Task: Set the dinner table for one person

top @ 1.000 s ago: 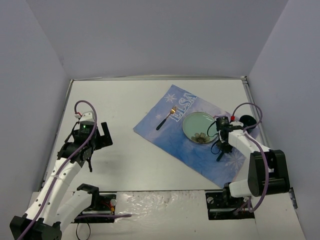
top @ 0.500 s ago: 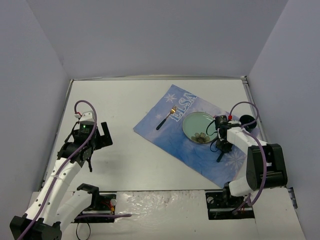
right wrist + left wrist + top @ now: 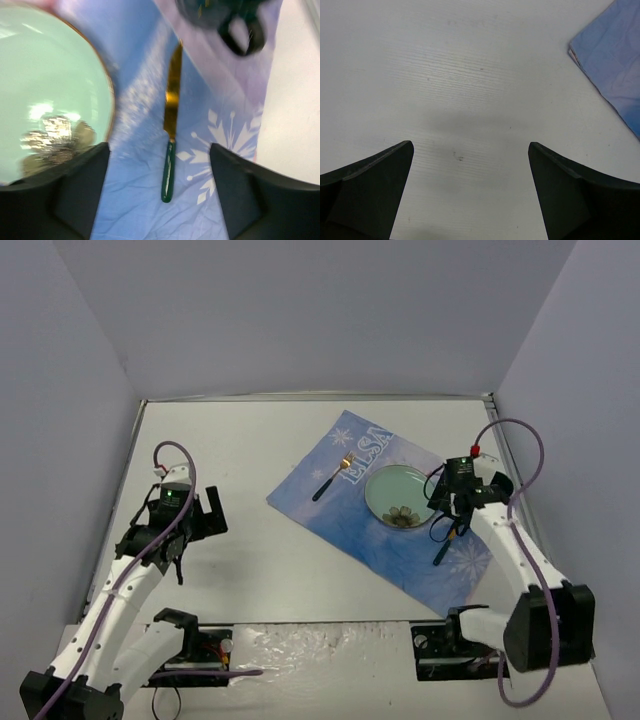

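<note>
Your right tool (image 3: pixel 159 146) hangs open, empty, over the gold knife (image 3: pixel 172 122) on the Elsa placemat (image 3: pixel 140 215) spread on the bench (image 3: pixel 295 100): blade (image 3: pixel 173 95) straight ahead, green handle (image 3: pixel 168 172) nearest. Left tool (image 3: pixel 470 165), also open, is well apart.

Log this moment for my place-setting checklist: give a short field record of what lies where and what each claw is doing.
surface: matte white rectangular dinner table
mat: blue snowflake-print cloth placemat, askew on the table
plate: round pale-green gold-rimmed plate, on the placemat
knife: gold-bladed, dark-green-handled knife, on the placemat right of the plate
other: gold-headed, dark-handled utensil, left of the plate; fork or spoon unclear
left: left claw open, over bare table
right: right claw open, above the knife, not holding it
</note>
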`<state>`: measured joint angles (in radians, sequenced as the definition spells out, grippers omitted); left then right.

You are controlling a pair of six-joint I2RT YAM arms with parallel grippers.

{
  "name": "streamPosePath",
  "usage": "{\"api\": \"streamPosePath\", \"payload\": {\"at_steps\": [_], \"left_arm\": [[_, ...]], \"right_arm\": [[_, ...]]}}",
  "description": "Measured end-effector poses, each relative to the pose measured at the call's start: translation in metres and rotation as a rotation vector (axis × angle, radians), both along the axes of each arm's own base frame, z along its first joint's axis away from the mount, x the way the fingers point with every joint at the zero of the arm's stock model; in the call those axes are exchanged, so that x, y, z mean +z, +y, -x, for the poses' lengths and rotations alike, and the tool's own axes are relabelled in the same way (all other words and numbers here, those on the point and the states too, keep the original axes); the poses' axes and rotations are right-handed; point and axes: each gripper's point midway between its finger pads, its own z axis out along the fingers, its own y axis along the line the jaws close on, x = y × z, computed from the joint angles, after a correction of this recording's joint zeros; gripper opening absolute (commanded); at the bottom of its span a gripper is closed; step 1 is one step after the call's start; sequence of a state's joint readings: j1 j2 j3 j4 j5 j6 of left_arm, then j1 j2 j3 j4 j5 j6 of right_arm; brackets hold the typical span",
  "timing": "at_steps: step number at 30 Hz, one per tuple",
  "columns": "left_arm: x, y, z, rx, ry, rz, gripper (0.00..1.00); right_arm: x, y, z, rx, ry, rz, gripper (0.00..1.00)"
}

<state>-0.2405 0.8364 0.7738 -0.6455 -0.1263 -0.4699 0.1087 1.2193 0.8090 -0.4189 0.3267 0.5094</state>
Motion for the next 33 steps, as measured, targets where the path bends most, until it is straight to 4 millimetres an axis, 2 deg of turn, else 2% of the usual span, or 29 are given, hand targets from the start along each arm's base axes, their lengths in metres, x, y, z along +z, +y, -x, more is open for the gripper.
{"api": "streamPosePath", "payload": {"at_steps": [3, 5, 8, 13, 17, 22, 27, 33], "left_arm": [[-0.001, -0.004, 0.001, -0.029, 0.009, 0.008, 0.97], [-0.001, -0.007, 0.002, -0.051, 0.021, 0.015, 0.97], [0.006, -0.013, 0.004, -0.083, 0.041, 0.028, 0.97], [0.044, -0.017, 0.003, -0.111, -0.012, 0.049, 0.97], [0.084, -0.013, 0.009, -0.105, -0.103, 0.055, 0.97], [0.126, 0.004, 0.024, -0.048, -0.227, 0.031, 0.97], [0.140, 0.025, 0.043, 0.014, -0.301, -0.017, 0.97], [0.140, 0.044, 0.056, 0.081, -0.348, -0.070, 0.97]], "right_arm": [[0.055, -0.002, -0.013, 0.013, -0.176, 0.003, 0.96], [0.088, -0.003, -0.014, 0.026, -0.275, 0.008, 0.99], [0.136, -0.006, -0.009, 0.059, -0.403, 0.032, 1.00], [0.214, -0.013, 0.012, 0.111, -0.605, 0.096, 1.00], [0.264, -0.025, 0.045, 0.093, -0.751, 0.152, 1.00], [0.300, -0.037, 0.081, 0.052, -0.884, 0.194, 1.00], [0.300, -0.039, 0.107, 0.065, -0.950, 0.207, 1.00], [0.291, -0.049, 0.135, 0.033, -1.024, 0.207, 1.00]]}}
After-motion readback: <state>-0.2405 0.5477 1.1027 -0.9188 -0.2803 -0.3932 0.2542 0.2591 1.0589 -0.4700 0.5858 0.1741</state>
